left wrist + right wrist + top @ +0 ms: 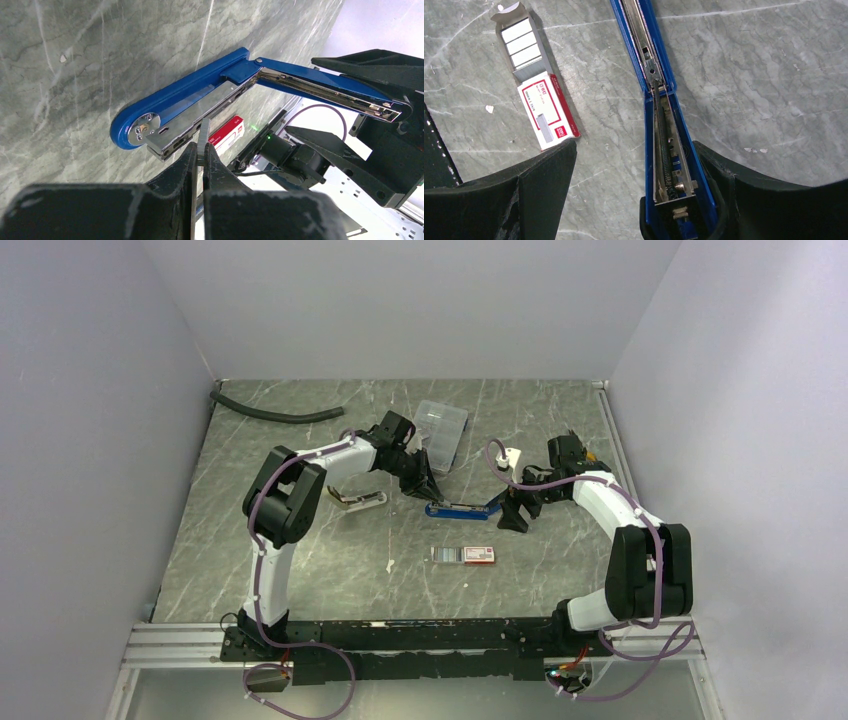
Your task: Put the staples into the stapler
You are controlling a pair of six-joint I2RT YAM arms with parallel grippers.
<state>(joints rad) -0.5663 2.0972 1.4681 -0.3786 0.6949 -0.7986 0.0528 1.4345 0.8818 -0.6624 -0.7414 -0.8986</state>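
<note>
Both fingers [185, 165] of the left gripper [201, 156] are pressed together on a thin grey strip of staples [203, 131]; its tip sits at the metal channel of the blue stapler [190, 92], touching or not I cannot tell; the stapler lies opened out on the table [300, 560] — one half flat, the other slanting up toward the right gripper [635, 145], whose fingers stand spread wide with that raised end between them; near the stapler lies a red-and-white box [549, 112], its grey tray [531, 70] pulled out — more staples [519, 42] in a row inside.
</note>
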